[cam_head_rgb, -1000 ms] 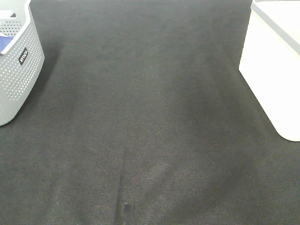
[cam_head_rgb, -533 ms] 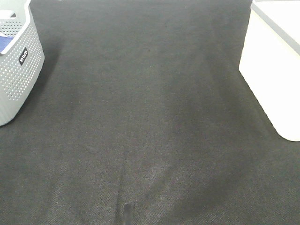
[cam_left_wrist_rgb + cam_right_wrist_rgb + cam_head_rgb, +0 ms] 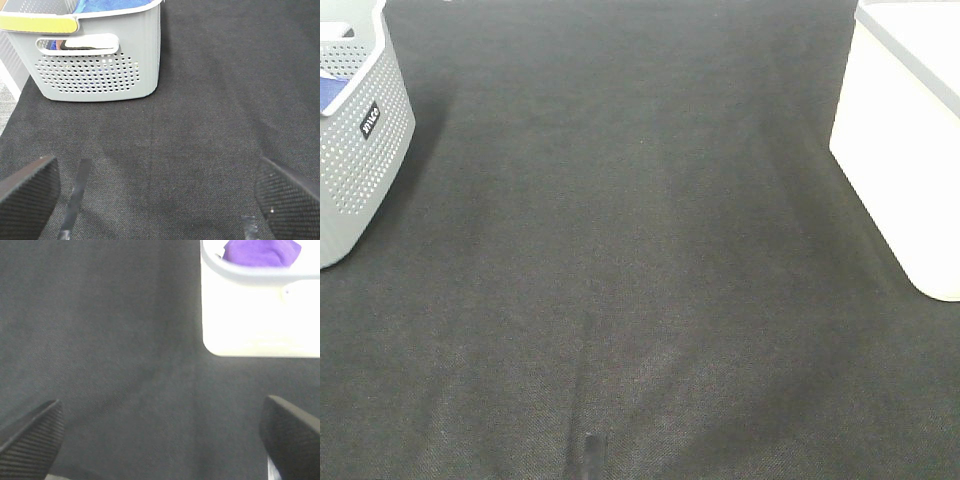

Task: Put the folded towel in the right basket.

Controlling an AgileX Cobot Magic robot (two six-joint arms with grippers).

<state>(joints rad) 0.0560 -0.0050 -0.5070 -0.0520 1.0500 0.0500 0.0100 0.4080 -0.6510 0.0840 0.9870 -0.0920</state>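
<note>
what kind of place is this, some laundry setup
Likely a staged laundry-sorting bench: a dark mat with a perforated grey basket holding blue cloth and a white basket holding purple cloth.

Both baskets are cropped by frame edges, the grey basket (image 3: 355,150) at left and the white basket (image 3: 910,150) at right, while my left fingers (image 3: 27,192) and right fingers (image 3: 30,437) show only partly, with purple cloth (image 3: 261,251) cut off.
</note>
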